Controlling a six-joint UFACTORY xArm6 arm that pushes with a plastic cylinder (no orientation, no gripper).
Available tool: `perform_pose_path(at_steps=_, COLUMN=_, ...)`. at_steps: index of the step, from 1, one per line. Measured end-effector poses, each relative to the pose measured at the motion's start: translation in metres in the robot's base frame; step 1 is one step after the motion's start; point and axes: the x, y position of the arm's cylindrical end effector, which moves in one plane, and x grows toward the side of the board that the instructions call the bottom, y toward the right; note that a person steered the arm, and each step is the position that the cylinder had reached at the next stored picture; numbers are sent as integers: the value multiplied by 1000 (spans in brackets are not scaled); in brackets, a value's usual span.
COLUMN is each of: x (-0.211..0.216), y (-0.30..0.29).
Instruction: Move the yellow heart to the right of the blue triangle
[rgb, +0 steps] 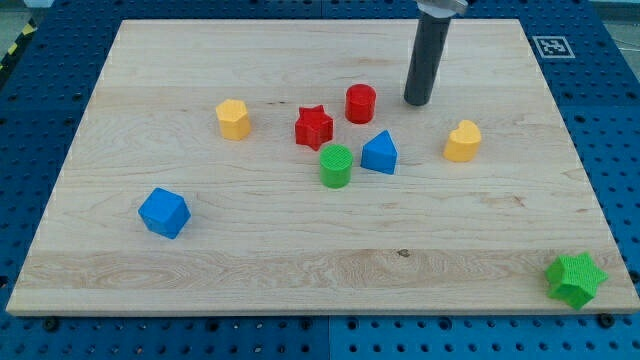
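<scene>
The yellow heart (463, 141) lies on the wooden board (250, 260), right of centre. The blue triangle (380, 153) lies to the heart's left, with a gap of board between them. My tip (417, 102) is the lower end of the dark rod. It rests on the board above both blocks, between them, touching neither. It is just right of the red cylinder (360, 103).
A green cylinder (336, 165) sits against the blue triangle's left. A red star (314, 126) is above it. A yellow hexagon (233, 118) is at the upper left, a blue cube (164, 212) at the lower left, a green star (576, 279) at the bottom right corner.
</scene>
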Motion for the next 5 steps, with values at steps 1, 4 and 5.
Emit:
perform_pose_path(at_steps=1, x=19, y=10)
perform_pose_path(at_steps=4, x=110, y=19)
perform_pose_path(at_steps=5, x=110, y=24)
